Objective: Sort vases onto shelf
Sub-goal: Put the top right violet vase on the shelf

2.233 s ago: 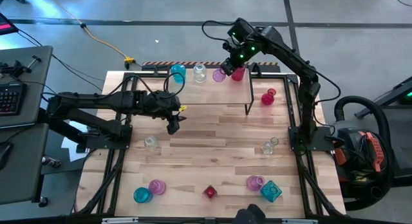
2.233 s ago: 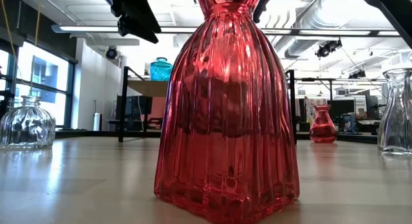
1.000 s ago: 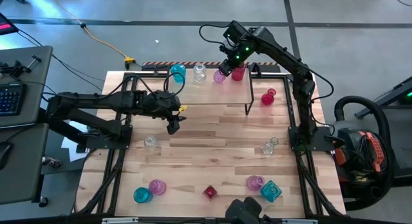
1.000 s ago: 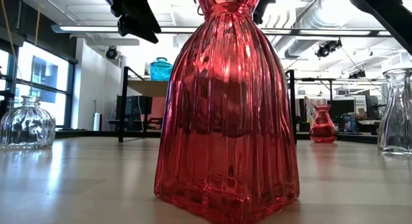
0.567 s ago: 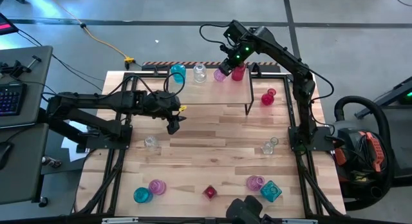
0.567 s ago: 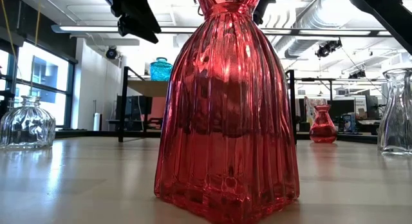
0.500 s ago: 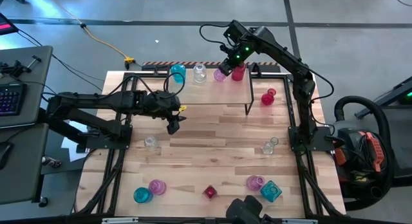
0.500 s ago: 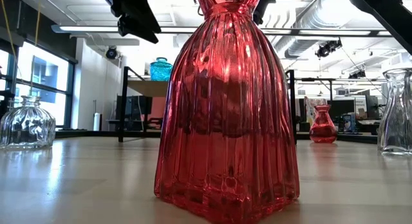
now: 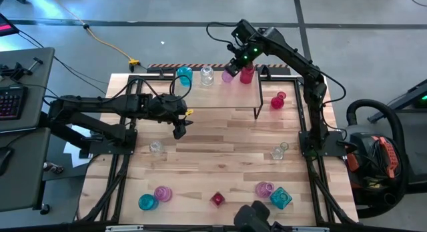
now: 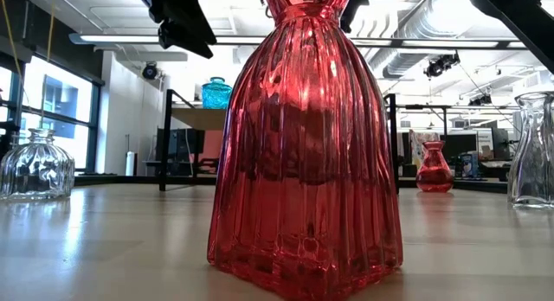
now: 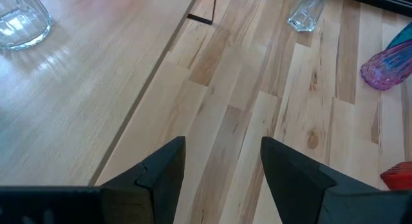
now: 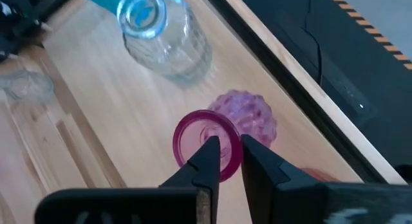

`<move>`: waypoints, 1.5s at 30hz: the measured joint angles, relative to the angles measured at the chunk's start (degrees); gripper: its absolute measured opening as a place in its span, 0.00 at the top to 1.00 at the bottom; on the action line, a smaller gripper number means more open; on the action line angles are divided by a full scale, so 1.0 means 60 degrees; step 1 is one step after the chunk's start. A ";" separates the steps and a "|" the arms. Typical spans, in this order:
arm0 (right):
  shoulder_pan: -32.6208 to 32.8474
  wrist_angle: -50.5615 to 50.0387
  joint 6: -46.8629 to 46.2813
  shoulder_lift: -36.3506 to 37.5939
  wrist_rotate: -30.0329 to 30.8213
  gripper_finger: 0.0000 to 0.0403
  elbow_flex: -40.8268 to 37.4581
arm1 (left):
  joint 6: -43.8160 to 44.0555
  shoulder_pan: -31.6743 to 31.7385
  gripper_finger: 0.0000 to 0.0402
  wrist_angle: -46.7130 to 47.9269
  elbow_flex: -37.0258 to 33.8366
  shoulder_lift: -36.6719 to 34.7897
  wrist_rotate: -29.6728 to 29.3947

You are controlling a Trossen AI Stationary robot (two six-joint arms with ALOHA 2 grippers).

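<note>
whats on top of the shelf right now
Four vases stand on the shelf: teal, clear, pink and red. The right gripper overhangs the pink one's rim.

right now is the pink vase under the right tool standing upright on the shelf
Upright. In the right wrist view the pink vase shows its round mouth facing up, its bumpy body below it on the shelf, between the right tool fingers.

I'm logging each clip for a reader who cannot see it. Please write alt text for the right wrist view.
The right claw hangs over a pink vase standing on the shelf, its two dark fingers slightly apart astride the near part of the vase's round rim. Beyond it on the same light wood top stands a clear vase.
</note>
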State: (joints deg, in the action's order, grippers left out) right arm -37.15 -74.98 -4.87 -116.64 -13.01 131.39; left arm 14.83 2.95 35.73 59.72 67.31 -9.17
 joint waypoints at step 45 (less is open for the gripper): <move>-0.0354 0.0315 0.0064 0.0000 -0.0180 0.90 0.0000 | -0.0255 0.0001 0.52 0.0004 0.0000 0.0000 0.0000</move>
State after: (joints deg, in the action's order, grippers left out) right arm -39.27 -73.09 -4.49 -116.64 -14.09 131.39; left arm 13.30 2.96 35.75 59.72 67.31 -9.17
